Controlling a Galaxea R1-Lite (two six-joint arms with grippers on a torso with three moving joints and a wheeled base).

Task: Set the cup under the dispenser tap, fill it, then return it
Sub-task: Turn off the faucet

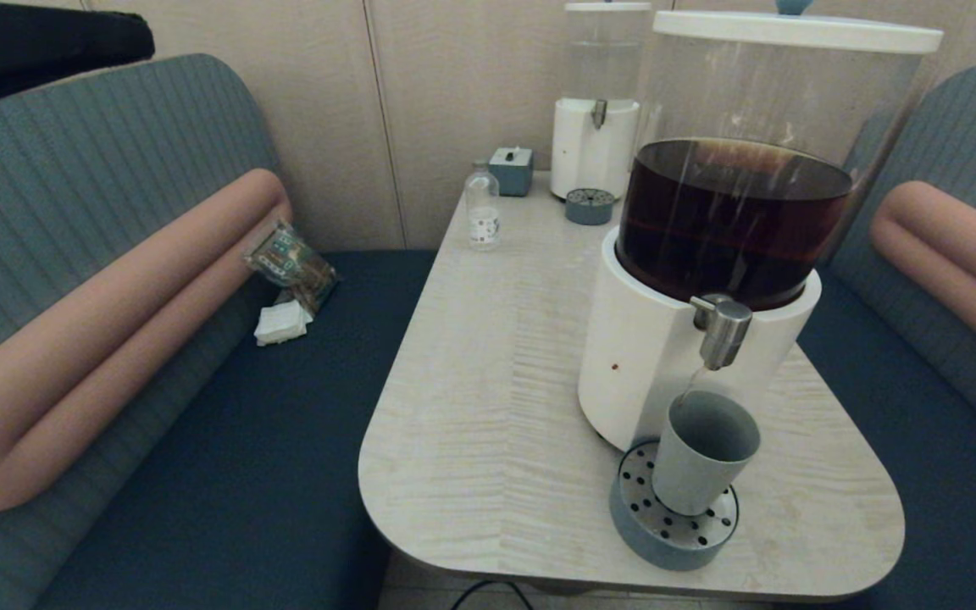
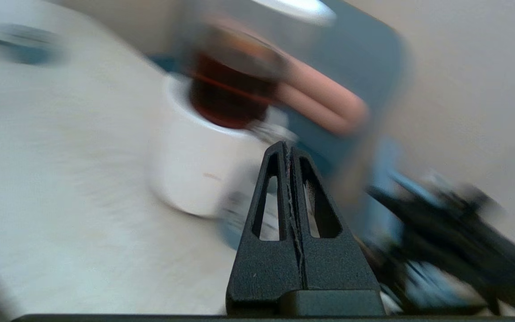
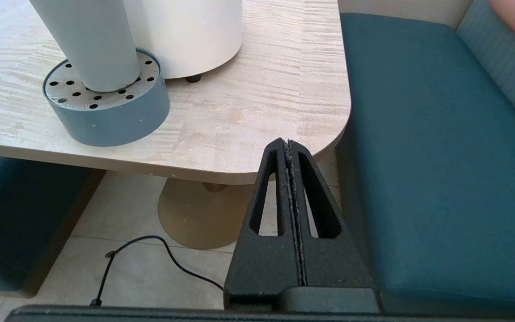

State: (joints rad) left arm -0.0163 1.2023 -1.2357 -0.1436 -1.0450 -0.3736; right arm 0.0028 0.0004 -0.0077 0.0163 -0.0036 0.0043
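Observation:
The grey-green cup (image 1: pixel 702 453) stands upright on the perforated blue drip tray (image 1: pixel 666 534), straight under the brushed-metal tap (image 1: pixel 721 330) of the large white-based dispenser (image 1: pixel 649 356) holding dark brown liquid. A faint thin streak runs from the spout to the cup's rim. Nothing holds the cup. My left gripper (image 2: pixel 286 145) is shut and empty, in the air left of the dispenser; its arm (image 1: pixel 30 51) shows at the head view's top left. My right gripper (image 3: pixel 285 142) is shut and empty, low beside the table's near right corner, with the cup (image 3: pixel 92 44) and tray (image 3: pixel 110 114) ahead of it.
At the table's back stand a clear glass bottle (image 1: pixel 481 207), a small blue-grey box (image 1: pixel 512 171) and a smaller dispenser (image 1: pixel 594 144) with its own tray (image 1: pixel 590 206). A snack packet (image 1: pixel 291 263) and napkins lie on the left bench. A cable (image 3: pixel 150 250) crosses the floor.

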